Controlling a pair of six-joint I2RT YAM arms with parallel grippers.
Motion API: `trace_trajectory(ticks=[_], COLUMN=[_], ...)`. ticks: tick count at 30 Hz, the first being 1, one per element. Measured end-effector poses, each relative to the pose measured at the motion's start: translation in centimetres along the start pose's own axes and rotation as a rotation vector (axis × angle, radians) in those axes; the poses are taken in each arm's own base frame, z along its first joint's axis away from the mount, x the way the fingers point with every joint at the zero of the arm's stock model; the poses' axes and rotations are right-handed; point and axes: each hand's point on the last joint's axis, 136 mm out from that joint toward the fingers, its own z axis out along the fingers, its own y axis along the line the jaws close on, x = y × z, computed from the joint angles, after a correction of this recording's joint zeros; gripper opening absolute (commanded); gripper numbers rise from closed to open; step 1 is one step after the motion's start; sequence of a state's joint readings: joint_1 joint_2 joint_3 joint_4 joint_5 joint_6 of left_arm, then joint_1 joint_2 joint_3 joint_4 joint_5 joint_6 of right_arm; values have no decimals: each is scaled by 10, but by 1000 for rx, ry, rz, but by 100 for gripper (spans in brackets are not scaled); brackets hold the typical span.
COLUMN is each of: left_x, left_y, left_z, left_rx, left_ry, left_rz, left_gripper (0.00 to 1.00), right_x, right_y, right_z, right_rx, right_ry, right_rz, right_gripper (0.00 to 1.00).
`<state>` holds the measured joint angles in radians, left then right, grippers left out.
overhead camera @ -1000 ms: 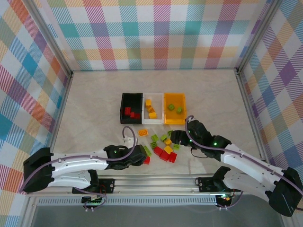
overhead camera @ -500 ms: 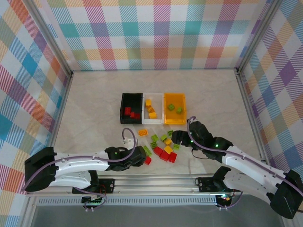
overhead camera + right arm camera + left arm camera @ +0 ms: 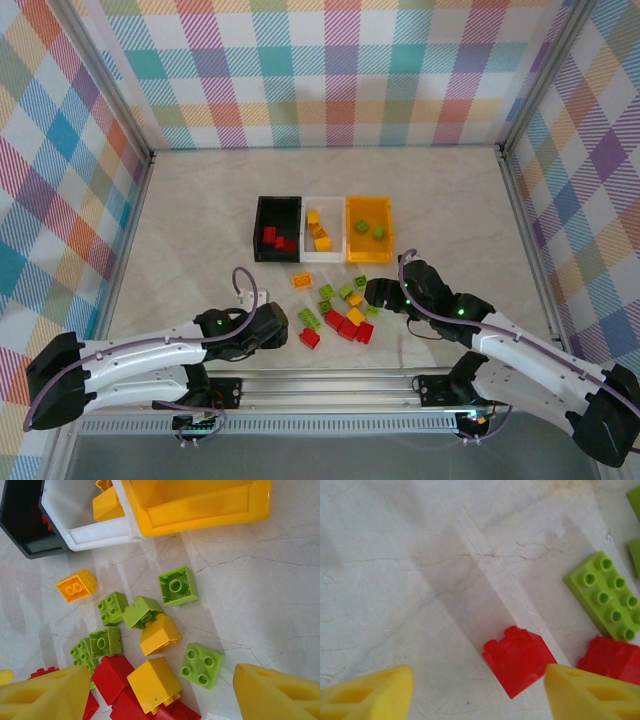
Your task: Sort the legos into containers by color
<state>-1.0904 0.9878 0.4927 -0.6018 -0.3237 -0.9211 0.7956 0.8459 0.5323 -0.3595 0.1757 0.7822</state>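
Lining up a red pick
Left jaws spread wide, empty, over a red lego (image 3: 519, 660) on the desk (image 3: 200, 230); next likely: lower, close, carry to the black bin (image 3: 259, 230). Right jaws, open and empty, hover above the mixed pile (image 3: 159, 632).

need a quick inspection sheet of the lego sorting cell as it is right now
Surface: pale marbled tabletop, no spills seen.
Job's things: black plastic bin holds red bricks, white plastic bin yellow bricks, orange-yellow plastic bin green bricks; mixed loose bricks lie in front.
Clutter: nothing seen.
Grippers: left gripper open, small red brick ahead between its fingers; right gripper open above the loose bricks.
Cables: purple cable loops over the left arm, off the bricks.
Surroundings: pastel checked cloth walls, metal rail at near edge.
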Motion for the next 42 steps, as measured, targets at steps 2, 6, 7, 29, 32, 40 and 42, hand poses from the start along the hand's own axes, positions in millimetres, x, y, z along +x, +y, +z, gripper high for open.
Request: trace_trajectory(ticks=[2, 6, 7, 29, 32, 40, 42], left_x=[1, 6, 8, -34, -79, -202, -217], left_y=[-5, -17, -18, -16, -20, -29, -26], left_z=[1, 16, 21, 6, -12, -1, 18], left_rx=[4, -6, -15, 9, 35, -57, -96], left_ry=[17, 58, 71, -4, -85, -207, -195], left_rz=[10, 35, 43, -35, -115, -199, -204], left_gripper=[86, 85, 84, 30, 31, 29, 29], right_x=[0, -1, -1, -4, -3, -3, -3], right_y=[0, 0, 0, -3, -5, -8, -9], right_z=[0, -1, -1, -10, -9, -9, -9], right_rx=[0, -1, -2, -3, 0, 16, 19], right_ry=[0, -5, -7, -38, -36, -43, -43], right_rz=[0, 1, 1, 16, 18, 20, 20], right_gripper=[76, 76, 76, 76, 76, 77, 77])
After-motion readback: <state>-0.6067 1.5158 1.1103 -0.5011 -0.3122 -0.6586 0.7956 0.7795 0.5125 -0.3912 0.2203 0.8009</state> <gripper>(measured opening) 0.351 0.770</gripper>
